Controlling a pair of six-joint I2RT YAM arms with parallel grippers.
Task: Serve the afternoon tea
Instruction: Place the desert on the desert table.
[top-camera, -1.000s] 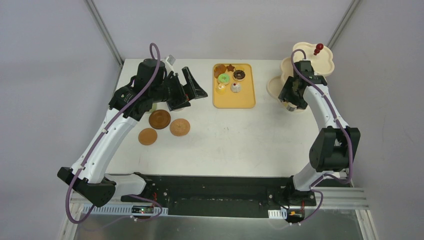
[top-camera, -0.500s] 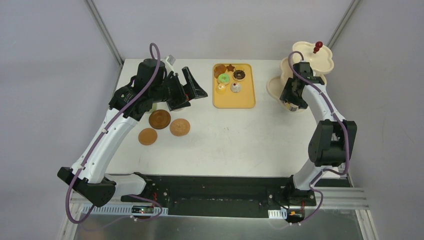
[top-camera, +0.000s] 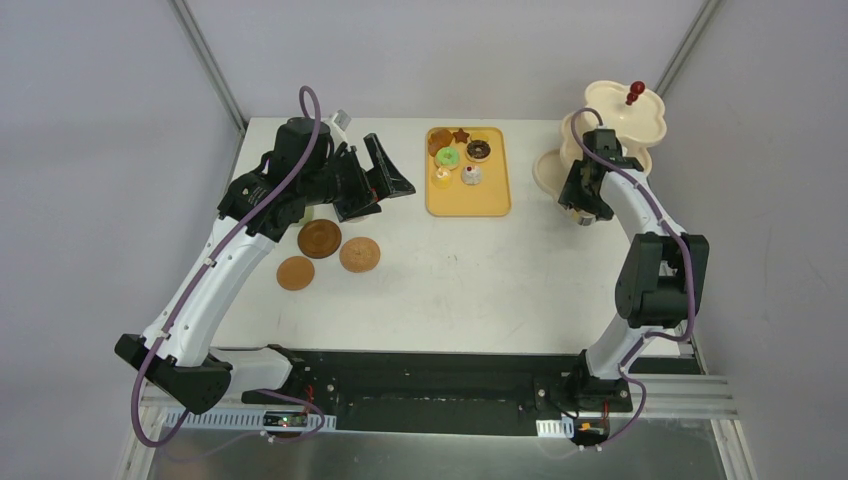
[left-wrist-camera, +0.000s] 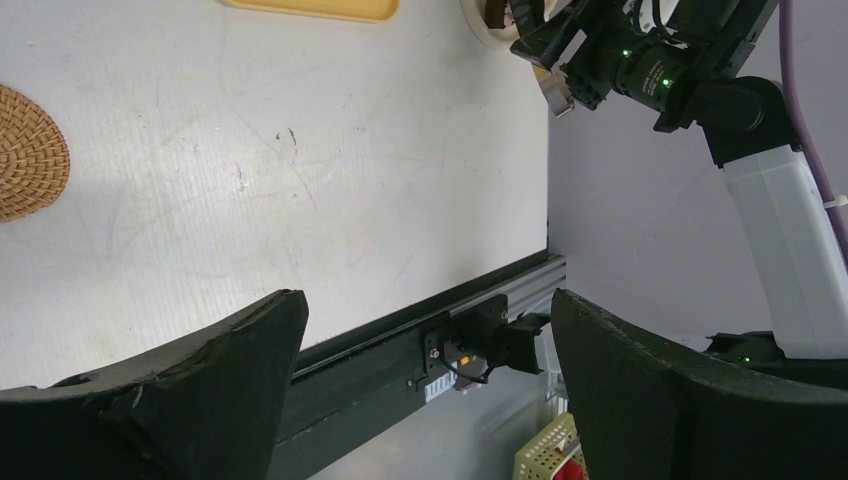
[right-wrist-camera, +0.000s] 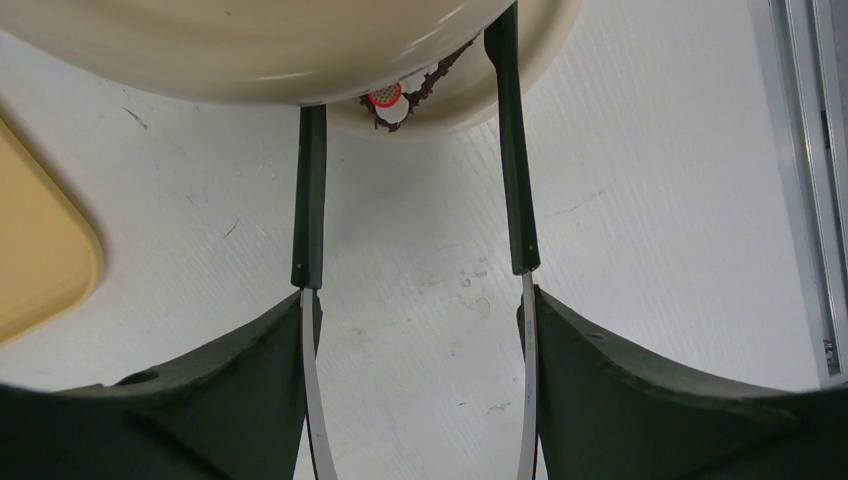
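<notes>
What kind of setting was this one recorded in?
Probably a robotics lab test cell, not a real tearoom: a white table enclosed by plain grey walls and metal frame posts, with toy pastries on a yellow tray.

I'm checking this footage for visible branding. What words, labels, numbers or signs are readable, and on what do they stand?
No text can be read in any view.
Small white tag: too small to read.
Yellow tray, coasters, tiered stand, black tongs: no print visible.
</notes>
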